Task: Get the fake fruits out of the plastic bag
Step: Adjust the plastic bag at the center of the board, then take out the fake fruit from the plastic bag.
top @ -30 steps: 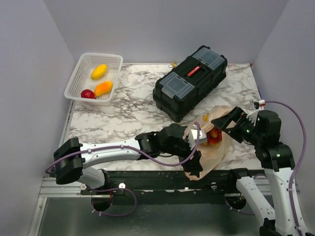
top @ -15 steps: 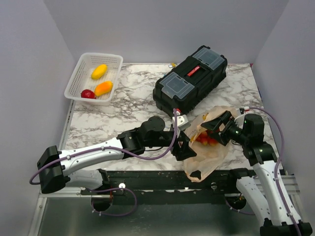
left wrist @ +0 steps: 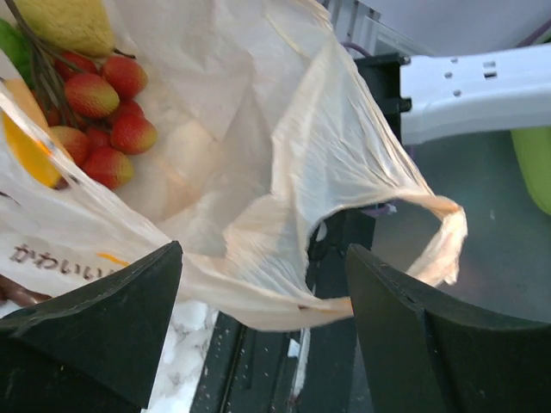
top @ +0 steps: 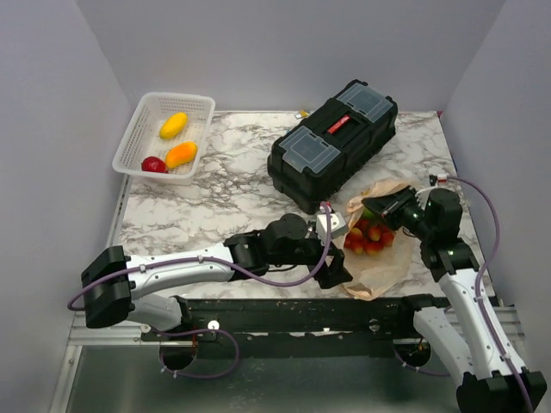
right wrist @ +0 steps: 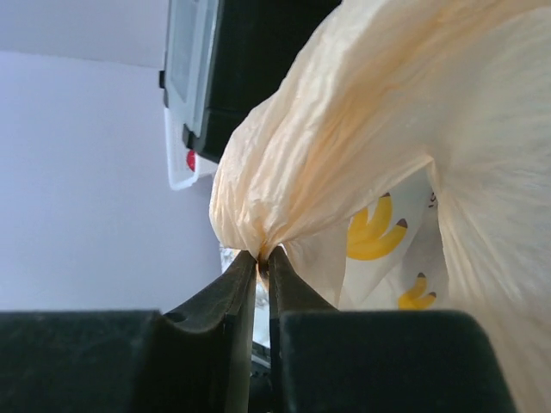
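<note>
**Bag mouth wider open; left gripper shifted to its near lip**

Changed over the last half second: the plastic bag (top: pixel 385 262) is held up by its rim and its mouth gapes more. The berries are more exposed, and the left gripper (top: pixel 334 268) is now at the bag's near-left edge.

1. Plastic bag. Located at the near right of the table, just in front of the black toolbox (top: pixel 331 142). In the left wrist view one loop handle hangs past the table edge. The film is thin, crinkly and nearly weightless, so it will drag and bunch unless pinned. The right gripper (right wrist: pixel 263 258) pins it, with its fingers pressed together on a gathered fold at the far rim.

2. Berry cluster (left wrist: pixel 99 112). Inside the bag, at the open mouth. It looks glossy, hard and light. Dark stems join the berries, so one grip likely lifts the lot. The best hold is across the stem bundle or the cluster's middle, since single berries look slippery.

3. Yellow fruit (left wrist: pixel 65 21). Touching the cluster and cut off at the frame top. It is smooth and rounded, best taken across its short axis.

4. Green fruit (left wrist: pixel 9 47). Only a sliver shows, so its kind cannot be told.

5. Left gripper. Its fingers are spread wide, with sagging film between them that is apparently not clamped.

Not seen: the bag's interior beneath the folds, where further fruit may lie.
</note>
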